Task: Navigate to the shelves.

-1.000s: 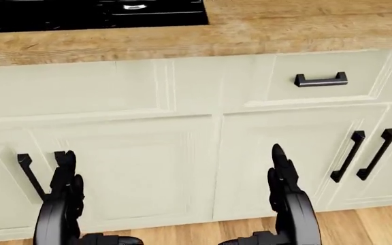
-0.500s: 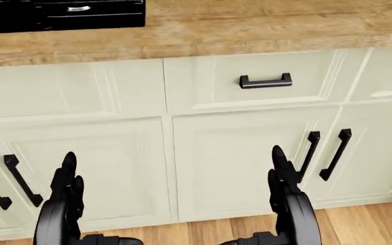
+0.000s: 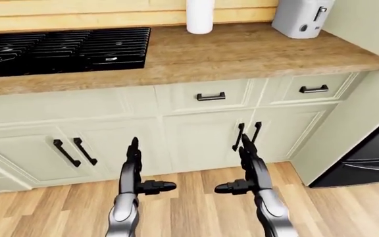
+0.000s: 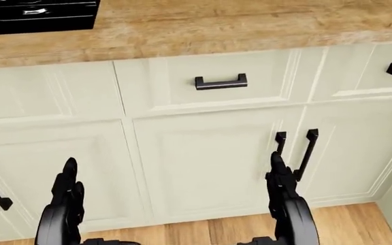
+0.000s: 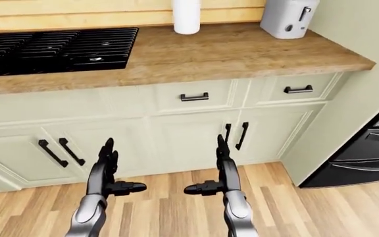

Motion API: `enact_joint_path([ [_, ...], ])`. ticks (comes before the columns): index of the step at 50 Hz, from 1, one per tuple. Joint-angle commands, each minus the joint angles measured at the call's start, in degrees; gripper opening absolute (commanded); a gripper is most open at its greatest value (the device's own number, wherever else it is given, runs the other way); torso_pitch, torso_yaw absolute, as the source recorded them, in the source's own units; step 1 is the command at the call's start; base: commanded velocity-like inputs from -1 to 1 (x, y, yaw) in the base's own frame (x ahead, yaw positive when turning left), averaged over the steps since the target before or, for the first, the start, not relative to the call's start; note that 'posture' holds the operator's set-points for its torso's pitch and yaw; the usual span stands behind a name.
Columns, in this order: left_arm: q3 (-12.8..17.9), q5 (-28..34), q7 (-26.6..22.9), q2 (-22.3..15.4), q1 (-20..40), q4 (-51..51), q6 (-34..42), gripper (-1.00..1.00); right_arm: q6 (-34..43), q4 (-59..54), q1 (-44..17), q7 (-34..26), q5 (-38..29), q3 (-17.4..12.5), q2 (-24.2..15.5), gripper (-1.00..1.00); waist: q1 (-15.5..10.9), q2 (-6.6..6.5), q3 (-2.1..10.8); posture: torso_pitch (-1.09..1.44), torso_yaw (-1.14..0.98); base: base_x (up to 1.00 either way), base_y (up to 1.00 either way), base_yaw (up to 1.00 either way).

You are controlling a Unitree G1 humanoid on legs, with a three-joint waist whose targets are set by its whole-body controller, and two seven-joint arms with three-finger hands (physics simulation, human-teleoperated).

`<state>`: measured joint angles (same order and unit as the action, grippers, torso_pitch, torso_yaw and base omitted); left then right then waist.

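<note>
The cabinets [image 4: 209, 168] slide left in view — the camera pans right, hunting shelves; left hand [image 3: 135, 170] and right hand [image 3: 249, 168] spread wide, empty.

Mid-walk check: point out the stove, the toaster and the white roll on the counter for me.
stove [image 3: 64, 49]: left-eye view, on the black grates near its middle.
toaster [image 3: 301, 17]: left-eye view, on its pale side wall.
white roll [image 3: 200, 16]: left-eye view, on its upright side; its top is cut off.

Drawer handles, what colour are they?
Black, against pale cream fronts. The handles show best in the head view.
</note>
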<state>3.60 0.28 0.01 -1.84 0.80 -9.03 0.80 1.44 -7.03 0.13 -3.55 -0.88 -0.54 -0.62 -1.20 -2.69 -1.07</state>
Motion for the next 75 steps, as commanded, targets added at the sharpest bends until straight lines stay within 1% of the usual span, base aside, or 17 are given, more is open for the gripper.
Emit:
enact_joint_path([
  [1, -0.62, -0.09, -0.23, 0.20, 1.48, 2.93, -2.16, 1.00, -2.16, 2.81, -1.29, 0.27, 0.11, -0.72, -0.44, 1.00, 0.26, 0.11, 0.86, 0.00, 0.00, 0.00, -0.27, 0.00],
  [7, -0.58, -0.08, -0.26, 0.15, 1.51, 2.94, -2.08, 1.00, -1.88, 3.21, -1.18, 0.24, 0.02, -0.64, -0.45, 1.00, 0.22, 6.63, 1.81, 0.00, 0.00, 0.00, -0.27, 0.00],
  [17, -0.53, -0.06, -0.28, 0.10, 1.77, 2.20, -2.60, 1.00, -2.34, 2.57, -1.41, 0.21, 0.06, -0.70, -0.44, 1.00, 0.57, 0.72, -0.60, 0.00, 0.00, 0.00, -0.27, 0.00],
  [20, -0.50, -0.07, -0.25, 0.09, 1.94, 1.86, -2.77, 1.00, -2.54, 2.27, -1.53, 0.18, 0.10, -0.77, -0.48, 1.00, 0.38, -3.25, 0.47, 0.00, 0.00, 0.00, -0.27, 0.00],
  [21, -0.52, -0.06, -0.24, 0.09, 1.85, 2.02, -2.70, 1.00, -2.54, 2.31, -1.51, 0.17, 0.12, -0.78, -0.48, 1.00, -0.19, -0.61, -0.06, 0.00, 0.00, 0.00, -0.27, 0.00],
  [29, -0.53, -0.06, -0.22, 0.10, 1.71, 2.33, -2.51, 1.00, -2.26, 2.76, -1.33, 0.19, 0.13, -0.73, -0.44, 1.00, 0.05, 1.55, 0.19, 0.00, 0.00, 0.00, -0.27, 0.00],
  [33, -0.44, -0.11, -0.26, 0.05, 1.98, 1.69, -2.87, 1.00, -2.12, 2.80, -1.35, 0.24, 0.09, -0.71, -0.43, 1.00, 0.66, 8.69, 1.52, 0.00, 0.00, 0.00, -0.27, 0.00],
  [34, -0.47, -0.08, -0.24, 0.06, 1.92, 1.78, -2.85, 1.00, -2.07, 2.90, -1.29, 0.25, 0.09, -0.69, -0.41, 1.00, 1.10, 5.30, 0.58, 0.00, 0.00, 0.00, -0.27, 0.00],
  [46, -0.52, -0.06, -0.19, 0.11, 1.74, 2.15, -2.62, 1.00, -2.41, 2.85, -1.20, 0.16, 0.19, -0.70, -0.42, 1.00, 0.51, 1.34, -0.08, 0.00, 0.00, 0.00, -0.23, 0.00],
  [50, -0.47, -0.11, -0.24, 0.06, 1.85, 1.93, -2.76, 1.00, -2.41, 2.82, -1.28, 0.15, 0.16, -0.65, -0.41, 1.00, 0.43, -2.71, 0.67, 0.00, 0.00, 0.00, -0.18, 0.00],
  [51, -0.49, -0.10, -0.24, 0.07, 1.80, 2.04, -2.68, 1.00, -2.40, 2.86, -1.24, 0.14, 0.14, -0.62, -0.40, 1.00, -0.07, -0.35, 0.16, 0.00, 0.00, 0.00, -0.16, 0.00],
  [59, -0.52, -0.08, -0.29, 0.09, 1.69, 2.33, -2.54, 1.00, -1.91, 3.62, -1.05, 0.11, 0.29, -0.58, -0.33, 1.00, 0.50, 5.11, 1.29, 0.00, 0.00, 0.00, -0.06, 0.00],
  [60, -0.52, -0.07, -0.28, 0.09, 1.69, 2.30, -2.58, 1.00, -2.04, 3.40, -1.12, 0.08, 0.36, -0.64, -0.35, 1.00, 0.98, 2.67, 0.02, 0.00, 0.00, 0.00, -0.15, 0.00],
  [64, -0.53, -0.05, -0.25, 0.10, 1.69, 2.32, -2.57, 1.00, -2.15, 3.16, -1.21, 0.09, 0.35, -0.66, -0.38, 1.00, 0.50, 0.56, -0.58, 0.00, 0.00, 0.00, -0.32, 0.00],
  [70, -0.53, -0.07, -0.27, 0.11, 1.69, 2.32, -2.58, 1.00, -2.28, 3.19, -1.24, 0.04, 0.22, -0.60, -0.41, 1.00, 0.37, 2.56, 0.72, 0.00, 0.00, 0.00, -0.31, 0.00],
  [72, -0.53, -0.07, -0.26, 0.11, 1.69, 2.33, -2.55, 1.00, -2.03, 3.56, -1.11, 0.08, 0.07, -0.46, -0.36, 1.00, 0.80, 7.13, 0.86, 0.00, 0.00, 0.00, 0.00, 0.00],
  [75, -0.53, -0.03, -0.23, 0.10, 1.68, 2.33, -2.54, 1.00, -2.26, 3.39, -1.11, 0.07, 0.06, -0.52, -0.38, 1.00, 0.70, 4.67, -0.13, 0.00, 0.00, 0.00, 0.00, 0.00],
])
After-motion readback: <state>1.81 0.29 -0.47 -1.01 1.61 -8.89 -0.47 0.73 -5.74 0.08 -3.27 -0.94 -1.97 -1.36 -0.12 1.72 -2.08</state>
